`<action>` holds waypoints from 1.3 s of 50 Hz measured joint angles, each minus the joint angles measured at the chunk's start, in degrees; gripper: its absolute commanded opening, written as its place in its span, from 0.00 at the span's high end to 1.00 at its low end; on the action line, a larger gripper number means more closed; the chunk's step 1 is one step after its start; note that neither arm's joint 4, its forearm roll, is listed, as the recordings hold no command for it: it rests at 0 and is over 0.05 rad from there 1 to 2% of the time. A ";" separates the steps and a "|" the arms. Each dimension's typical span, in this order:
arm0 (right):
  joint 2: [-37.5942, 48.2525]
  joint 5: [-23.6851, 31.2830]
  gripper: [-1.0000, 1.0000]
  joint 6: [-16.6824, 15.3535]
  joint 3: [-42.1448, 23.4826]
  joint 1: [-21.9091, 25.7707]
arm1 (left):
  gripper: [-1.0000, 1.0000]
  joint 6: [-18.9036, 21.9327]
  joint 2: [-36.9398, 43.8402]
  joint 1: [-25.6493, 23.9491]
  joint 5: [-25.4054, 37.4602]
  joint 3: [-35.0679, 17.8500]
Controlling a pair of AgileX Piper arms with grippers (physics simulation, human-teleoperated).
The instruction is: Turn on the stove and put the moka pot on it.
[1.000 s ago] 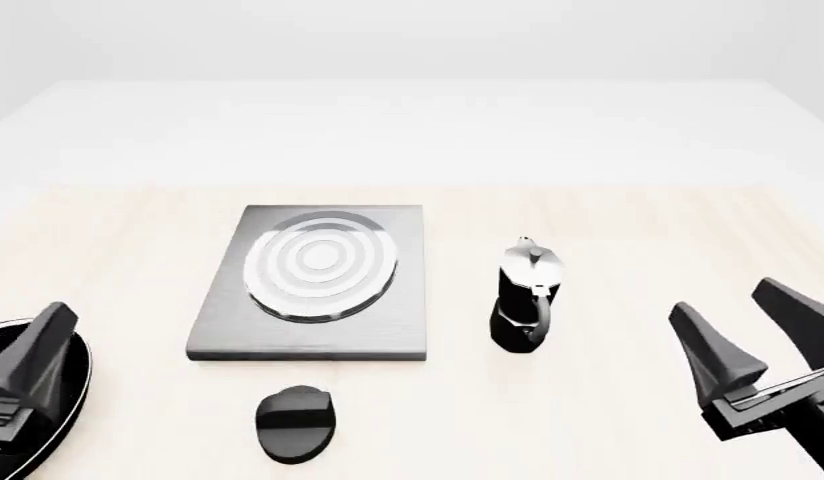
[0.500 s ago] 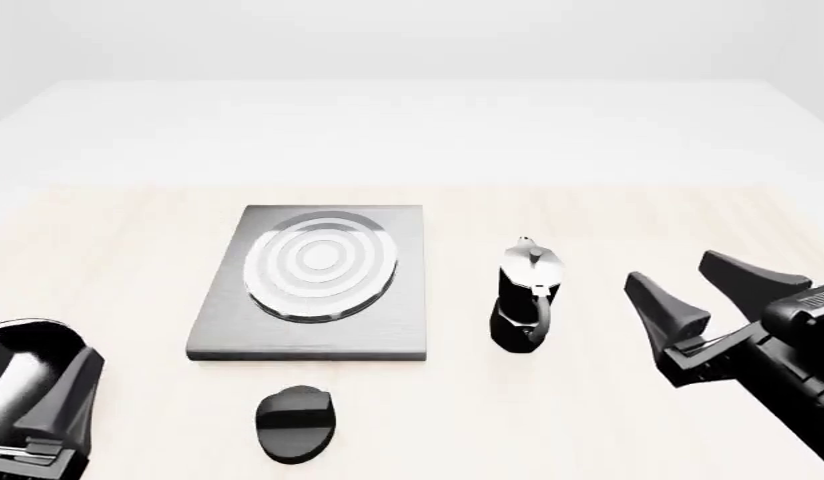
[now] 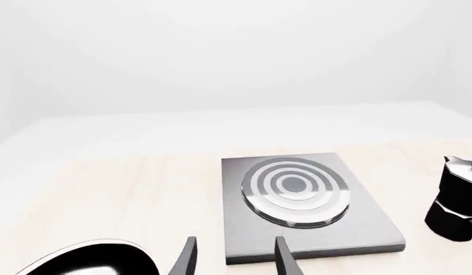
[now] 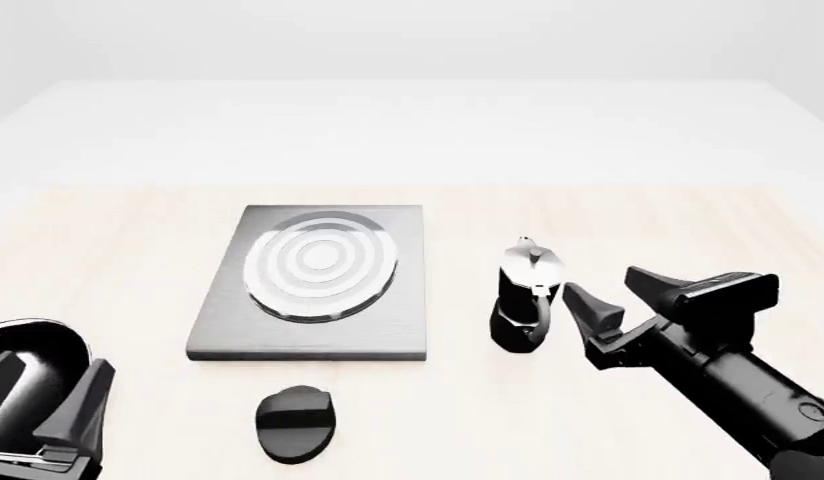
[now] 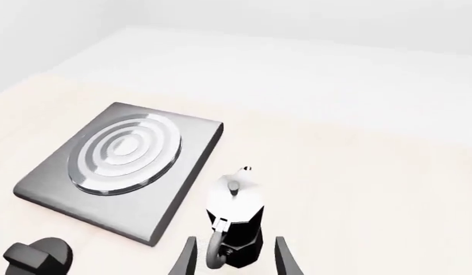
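Our right jaws [image 4: 614, 295] stand wide open and hold nothing, their two black fingers just beside the pot [image 4: 526, 297], on its right in the front view. From the right wrist camera, the fingers [image 5: 282, 258] flank the pot's black base, with its curved handle [image 5: 213, 247] turned toward us; we cannot tell whether either finger touches it. The pot stands upright on the table [image 4: 626, 215], near the stove's [image 4: 316, 281] right edge but apart from it. Our left jaws [image 4: 45, 395] are also parted and empty, low at the near left corner, over the rim of a shiny black pan [image 4: 32, 345]. The left wrist camera looks between its fingertips [image 3: 283, 260] toward the stove's near edge. The silvery burner rings [image 4: 319, 262] sit bare on the grey slab. The black oval knob [image 4: 296, 422] lies on the table just in front of the stove, between our two arms.
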 measured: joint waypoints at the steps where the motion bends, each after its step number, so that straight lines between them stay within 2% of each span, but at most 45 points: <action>1: 0.88 -0.74 0.00 0.18 0.04 0.13 | 0.00 0.04 -0.01 0.01 -0.03 0.04; 12: 9.57 -7.77 0.00 1.94 -0.07 1.14 | 0.00 0.30 -0.04 -0.07 -0.24 0.29; 28: 19.65 -14.98 0.00 3.57 -0.84 2.01 | 0.00 0.29 -0.05 -0.32 -0.40 0.40; 62: 31.28 -23.48 0.00 6.75 -0.72 3.68 | 0.00 0.56 -0.05 -1.39 0.01 0.43; 63: 31.38 -23.59 1.00 6.81 -0.68 3.64 | 0.00 0.56 -0.05 -1.41 0.04 0.43; 65: 31.38 -23.84 1.00 6.88 -0.63 3.65 | 0.00 0.56 -0.05 -1.45 0.10 0.43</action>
